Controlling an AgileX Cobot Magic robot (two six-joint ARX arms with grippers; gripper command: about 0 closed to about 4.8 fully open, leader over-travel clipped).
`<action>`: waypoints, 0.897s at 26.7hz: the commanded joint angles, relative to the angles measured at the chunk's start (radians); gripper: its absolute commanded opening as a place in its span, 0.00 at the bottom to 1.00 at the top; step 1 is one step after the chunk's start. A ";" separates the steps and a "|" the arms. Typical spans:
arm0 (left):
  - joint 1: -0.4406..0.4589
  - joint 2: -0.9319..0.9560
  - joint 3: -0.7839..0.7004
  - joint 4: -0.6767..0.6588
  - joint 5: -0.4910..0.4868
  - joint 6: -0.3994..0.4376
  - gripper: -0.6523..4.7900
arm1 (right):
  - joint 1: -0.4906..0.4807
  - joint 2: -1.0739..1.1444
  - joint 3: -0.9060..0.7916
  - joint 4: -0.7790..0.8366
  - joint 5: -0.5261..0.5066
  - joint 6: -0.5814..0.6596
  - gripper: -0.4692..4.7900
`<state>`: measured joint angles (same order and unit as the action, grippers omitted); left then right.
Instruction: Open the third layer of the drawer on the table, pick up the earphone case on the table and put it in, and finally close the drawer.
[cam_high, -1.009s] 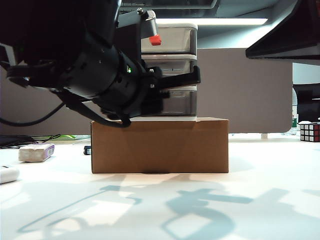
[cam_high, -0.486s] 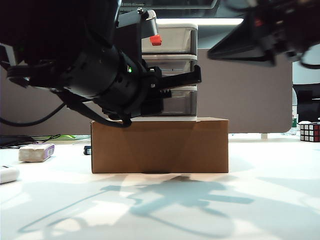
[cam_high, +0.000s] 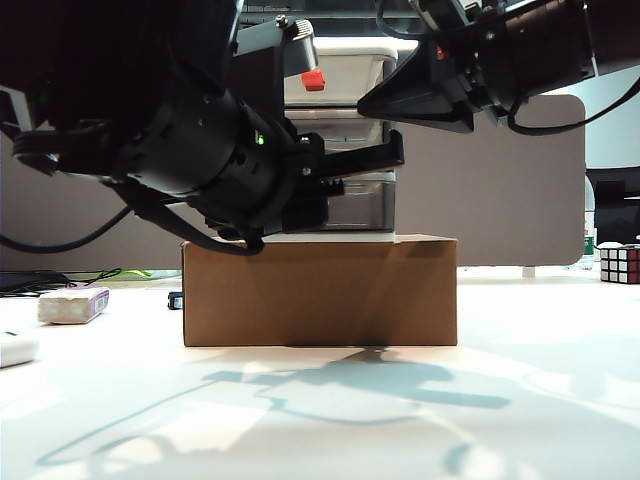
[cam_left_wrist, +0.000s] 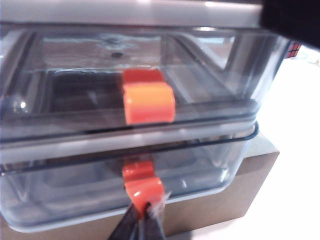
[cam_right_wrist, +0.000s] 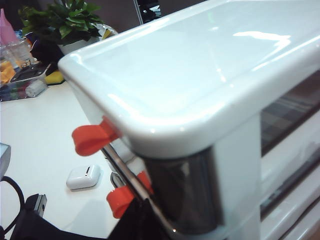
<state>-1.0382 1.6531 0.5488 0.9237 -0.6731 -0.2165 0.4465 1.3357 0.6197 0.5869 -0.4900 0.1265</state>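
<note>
- Drawer unit (cam_high: 345, 140) on cardboard box (cam_high: 320, 292), box on desk (cam_high: 520, 400); likely raised so the handles sit at arm height.
- Left gripper (cam_left_wrist: 141, 220) at the front of the unit, jaws closed on the red-orange handle (cam_left_wrist: 144, 189) of the third layer (cam_left_wrist: 125, 187). Pinch on the tab gives a straight pull along the drawer's slide axis.
- Third layer looks barely out, if at all; front wall about flush with the tier above in the left wrist view. Opening judged not yet done.
- Unit fronts point toward the left arm; each drawer's long axis horizontal, across the front.
- Right gripper (cam_high: 400, 100) high beside the unit's upper tiers, on the right in the exterior view. Jaws dark in the exterior view, but closed. Possibly there to steady the unit against the pull.
- Earphone case (cam_right_wrist: 83, 177) flat on the desk, well apart from the unit, untouched. Long axis lying along the desk surface; facing unclear at this size.
</note>
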 joint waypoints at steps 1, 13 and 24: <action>-0.015 0.000 0.004 0.008 0.004 0.003 0.11 | 0.002 -0.002 0.006 0.023 -0.003 0.001 0.08; -0.011 0.000 0.004 0.022 0.006 -0.001 0.36 | 0.002 -0.002 0.006 0.016 -0.037 0.002 0.08; 0.038 0.006 0.048 0.032 0.053 0.003 0.36 | 0.002 -0.002 0.006 0.016 -0.037 0.001 0.08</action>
<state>-1.0035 1.6577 0.5854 0.9562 -0.6216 -0.2169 0.4465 1.3365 0.6201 0.5884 -0.5240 0.1265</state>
